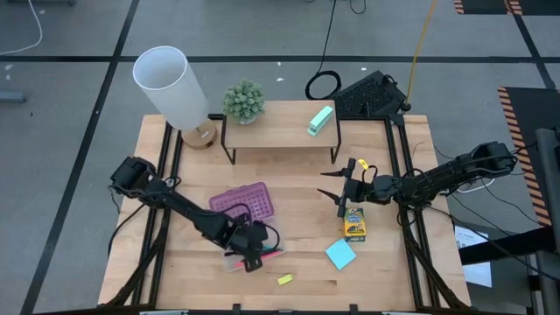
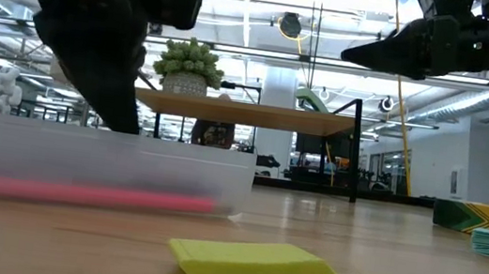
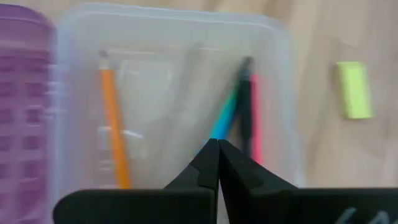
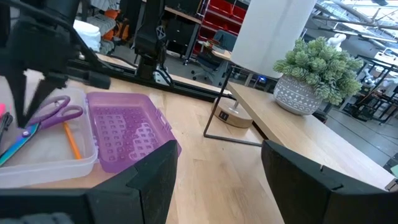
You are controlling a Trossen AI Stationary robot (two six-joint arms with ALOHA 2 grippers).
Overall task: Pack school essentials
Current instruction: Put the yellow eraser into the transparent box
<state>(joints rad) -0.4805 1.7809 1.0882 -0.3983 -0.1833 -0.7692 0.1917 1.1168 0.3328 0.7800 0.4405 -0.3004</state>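
A clear case (image 1: 249, 254) lies near the table's front, its purple lid (image 1: 241, 201) beside it. In it are an orange pencil (image 3: 112, 118), a pink pencil (image 3: 255, 118), a black pen (image 3: 245, 106) and purple-handled scissors (image 4: 59, 112) with teal blades (image 3: 225, 115). My left gripper (image 3: 217, 149) is shut and points down into the case. My right gripper (image 1: 343, 188) hangs open above the table, just beyond the yellow-green crayon box (image 1: 354, 225). The blue sticky-note pad (image 1: 340, 255) and the yellow eraser (image 1: 284, 279) lie flat on the table. My left gripper's shut fingertips (image 3: 208, 158) stand right over the scissors' teal blade (image 3: 217, 130) inside the case, coming from above. The gripper itself hides the spot, so I cannot tell whether it touches the scissors.
A low shelf (image 1: 280, 131) at the back carries a potted plant (image 1: 243, 102) and a mint-green block (image 1: 320, 121). A white lamp (image 1: 171, 87) stands at the back left. Bare wood shows between the case and the crayon box.
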